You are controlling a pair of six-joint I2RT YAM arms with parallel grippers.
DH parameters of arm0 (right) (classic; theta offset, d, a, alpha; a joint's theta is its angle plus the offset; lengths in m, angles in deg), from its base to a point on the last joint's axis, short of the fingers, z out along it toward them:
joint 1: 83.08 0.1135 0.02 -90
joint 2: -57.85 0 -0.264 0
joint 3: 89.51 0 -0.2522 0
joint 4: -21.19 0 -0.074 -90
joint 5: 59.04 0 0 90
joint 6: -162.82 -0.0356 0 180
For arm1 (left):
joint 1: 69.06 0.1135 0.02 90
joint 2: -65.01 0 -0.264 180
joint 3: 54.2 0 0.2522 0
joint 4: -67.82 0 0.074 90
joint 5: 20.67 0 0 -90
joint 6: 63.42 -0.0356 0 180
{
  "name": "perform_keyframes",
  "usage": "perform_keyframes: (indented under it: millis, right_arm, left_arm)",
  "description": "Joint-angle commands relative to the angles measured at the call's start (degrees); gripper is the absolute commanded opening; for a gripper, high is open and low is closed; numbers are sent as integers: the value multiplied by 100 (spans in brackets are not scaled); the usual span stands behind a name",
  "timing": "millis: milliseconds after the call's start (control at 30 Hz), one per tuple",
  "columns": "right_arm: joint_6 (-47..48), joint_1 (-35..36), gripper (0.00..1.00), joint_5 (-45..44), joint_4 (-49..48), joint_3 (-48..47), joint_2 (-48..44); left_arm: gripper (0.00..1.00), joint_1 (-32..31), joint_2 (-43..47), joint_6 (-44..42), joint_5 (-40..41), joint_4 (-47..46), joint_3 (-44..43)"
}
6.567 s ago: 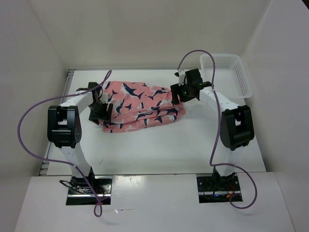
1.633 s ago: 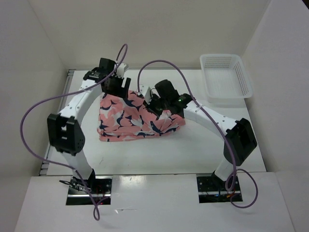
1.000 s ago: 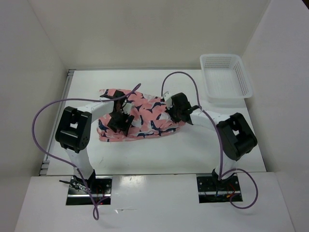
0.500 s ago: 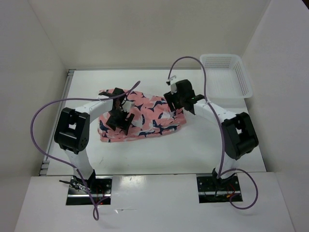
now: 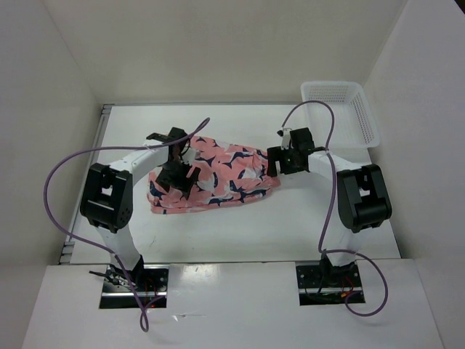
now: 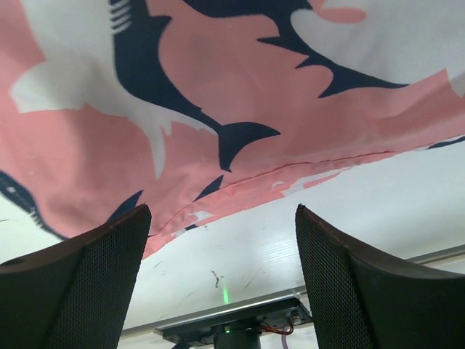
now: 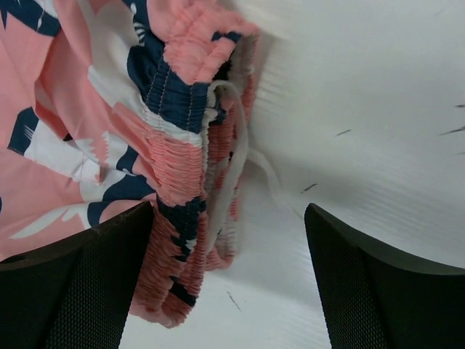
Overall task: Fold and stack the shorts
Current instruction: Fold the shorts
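Right gripper has swung back to the right edge of the shorts, fingers now apart. Top view: shorts lie folded mid-surface, their left part hidden under the left gripper. Left wrist: jaws wide, fabric cut off above. Right wrist: waistband and drawstring between spread jaws.

A white bench fills the middle of the overhead view, boxed in by plain off-white walls: a back wall across the top, with a left wall and a right wall at the sides. A metal rail runs down the bench's left edge. Along the bottom lies a paler front ledge. The light is even and soft. Close up, the bench shows faint ribbing and small dark scuffs.
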Motion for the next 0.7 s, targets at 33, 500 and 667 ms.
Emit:
perform_keyframes:
  millis: [33, 500, 667]
  right_arm:
    - [-79, 52, 90, 519, -170, 22, 246]
    - [-693, 491, 55, 124, -240, -31, 634]
    - [-869, 491, 22, -104, -240, -31, 686]
  left_arm:
    - [88, 88, 210, -23, 256, 130, -278]
    - [89, 388, -193, -23, 239, 7, -1006]
    - [91, 317, -676, -23, 2, -72, -1736]
